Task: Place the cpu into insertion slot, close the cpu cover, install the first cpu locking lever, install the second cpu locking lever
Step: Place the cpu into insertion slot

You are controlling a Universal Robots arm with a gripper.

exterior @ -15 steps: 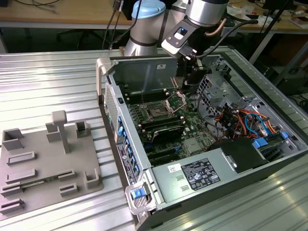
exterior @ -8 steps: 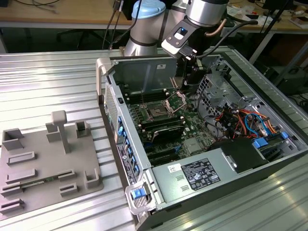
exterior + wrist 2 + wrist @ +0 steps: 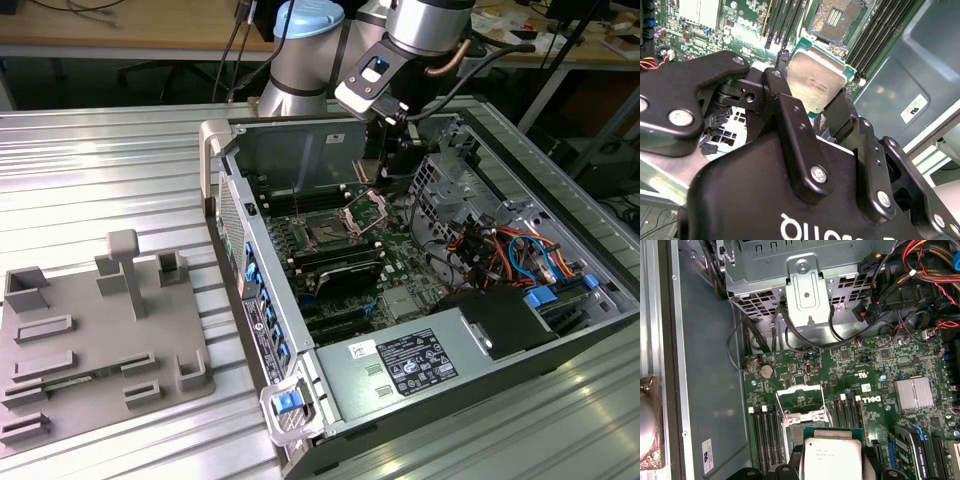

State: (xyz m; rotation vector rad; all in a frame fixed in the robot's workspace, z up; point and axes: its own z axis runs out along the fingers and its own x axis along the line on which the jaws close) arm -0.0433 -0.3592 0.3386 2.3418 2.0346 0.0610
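Workshop setting: cluttered wooden desks point(image 3: 120, 25) along the top of the exterior view, a ribbed metal tabletop point(image 3: 100, 150) across the rest. At the exterior view's left, a grey moulded fixture tray point(image 3: 90, 340) flat on the tabletop. At centre and right, an open computer case point(image 3: 300, 150) on its side, with a green circuit board point(image 3: 400, 260) exposed. Labelled grey power-supply box point(image 3: 400, 365) toward the lower middle, red and orange cables point(image 3: 510, 245) at the right. Silver and blue robot arm point(image 3: 300, 40) at the top centre, bent down into the case, end effector point(image 3: 395, 165) near the rear wall. In the second wrist view, end effector point(image 3: 812, 97) pinching the cpu point(image 3: 817, 82), two black fingers point(image 3: 782, 95) on opposite edges, silvery top toward the camera, chip slightly tilted. Same hold in the first wrist view: cpu point(image 3: 832, 457) in the air above the board, not yet seated. Just beyond the chip, the insertion slot point(image 3: 801, 422), dark with a metal rim, nothing in it, flanked by long black memory slots point(image 3: 765, 432). Beside it, the cpu cover point(image 3: 800, 396), standing open. Judged handling: light, thin and stiff, with a smooth metal top likely to slip. Underside contacts and socket pins probably delicate. Sensible hold on the side edges only, as here, kept level and under gentle pressure.
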